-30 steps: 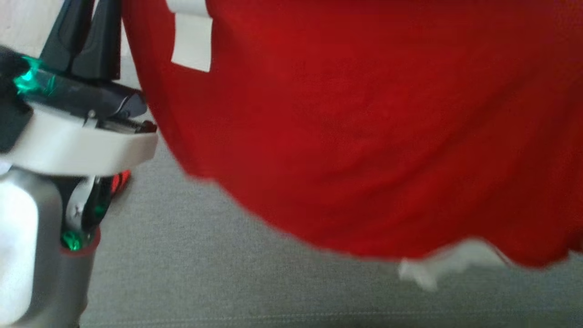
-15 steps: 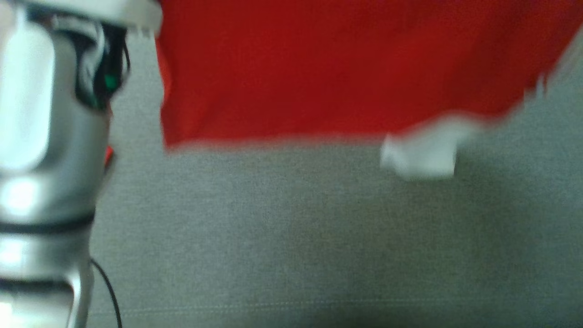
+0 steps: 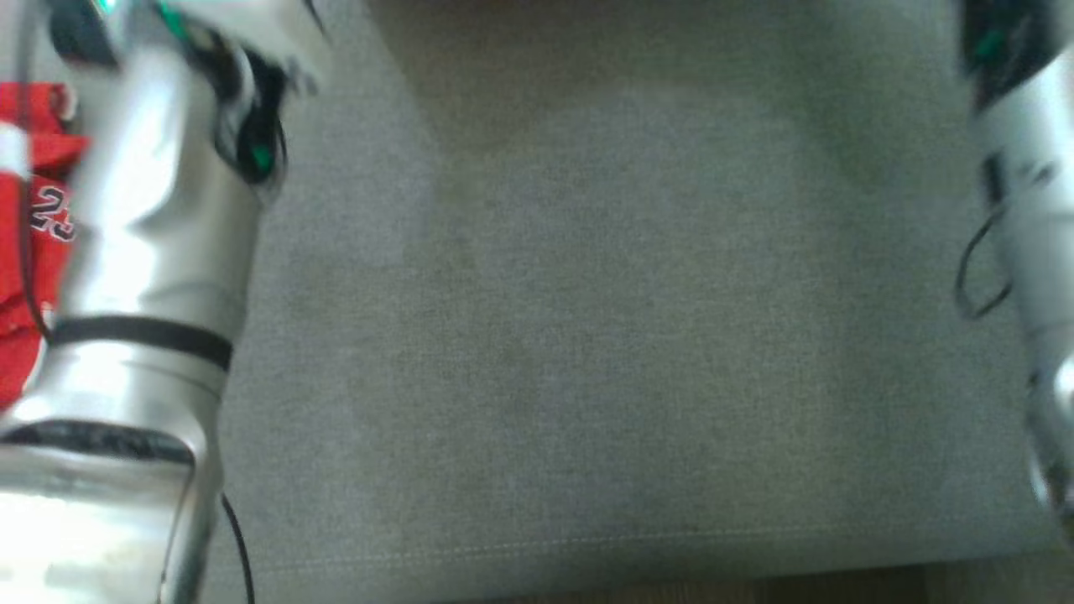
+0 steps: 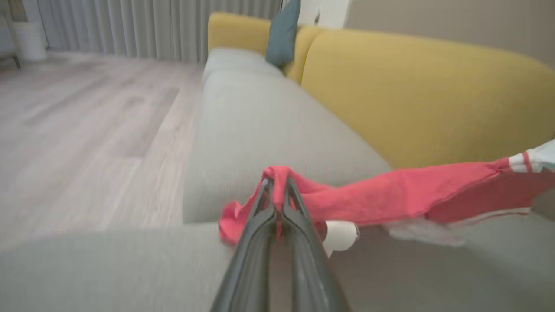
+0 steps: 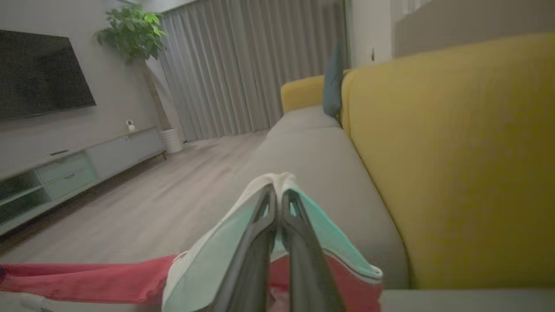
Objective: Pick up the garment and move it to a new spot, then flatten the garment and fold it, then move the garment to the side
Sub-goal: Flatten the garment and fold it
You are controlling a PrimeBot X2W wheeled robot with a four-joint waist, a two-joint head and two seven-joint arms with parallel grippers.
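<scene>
Evidently I have the red jersey-like garment with white trim (image 4: 390,195) pinched at two points. My left end effector (image 4: 277,185) is clamped shut on a bunched red fold. From that pinch the cloth runs out toward 3 o'clock in the left wrist view, drawn into a long, fairly taut band above the grey fabric sofa seat (image 3: 587,335). My right end effector (image 5: 277,193) is likewise closed, gripping a pale, white-edged part of the garment, with the red cloth trailing off toward 8 o'clock in that view.

I judge the two grips sit well apart so that the garment hangs spread between them rather than crumpled, which should let it come down flat on the seat. The mustard-yellow sofa backrest (image 4: 412,95) stands just behind, so the cloth has to land in front of it.

From the head, my silver left forearm (image 3: 151,252) is at 9 o'clock and my silver right forearm (image 3: 1024,210) at 3 o'clock, with bare seat between them. Red cloth with dark numerals (image 3: 38,214) peeks out behind the left forearm; I cannot tell whether it belongs to the same garment.
</scene>
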